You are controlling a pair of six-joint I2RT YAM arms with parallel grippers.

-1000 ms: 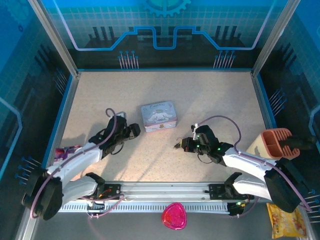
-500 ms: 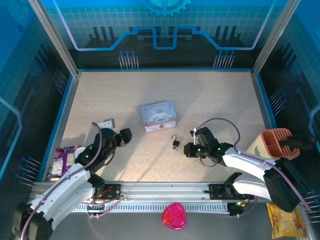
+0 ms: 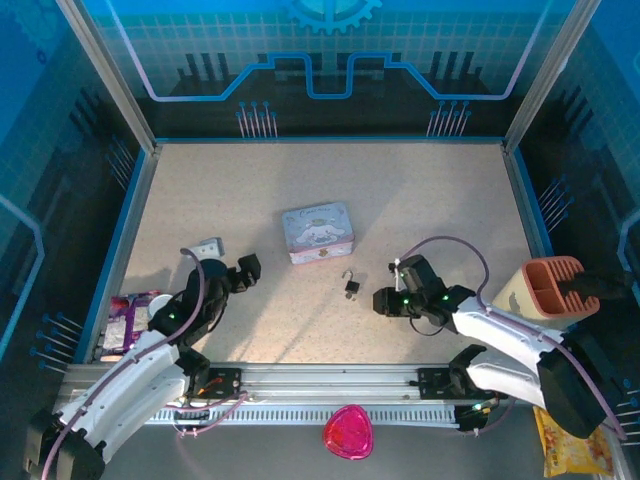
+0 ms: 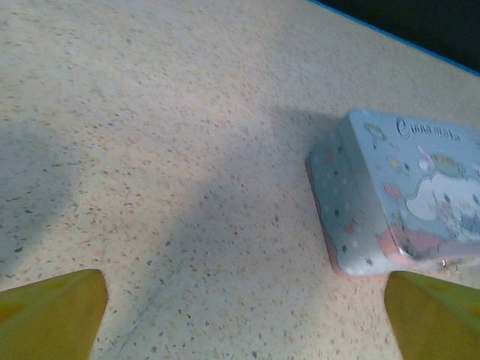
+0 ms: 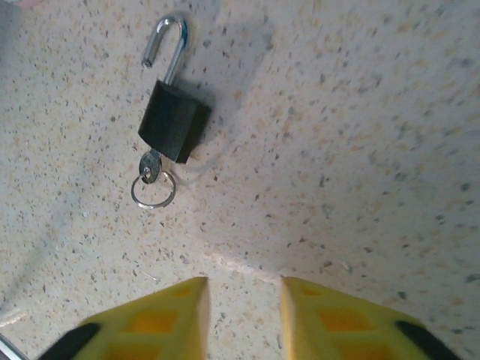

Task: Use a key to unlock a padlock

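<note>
Here the right gripper (image 5: 241, 296), narrowly parted and empty, lies near the padlock (image 5: 174, 120), facing its key (image 5: 150, 165); the left gripper (image 4: 244, 304), wide apart and empty, lies farther.

Missing the far end of the tin (image 4: 405, 195), gone past the right edge of the left wrist view, with its print a touch soft too. Catching just two yellow fingertips (image 4: 52, 311) of the left hand (image 4: 240, 319), clipped at the bottom corners. Over on the right wrist view, getting only the front ends of the right hand (image 5: 241, 315), chopped by the lower edge. Can't see the blade of the key (image 5: 150, 166), buried in the padlock (image 5: 174, 121); only head and ring out. From above, can make out the little grey thing (image 3: 209, 245) on the worktop (image 3: 400, 200), though small. Losing part of the yellow packet (image 3: 572, 440) at the bottom right corner.
</note>
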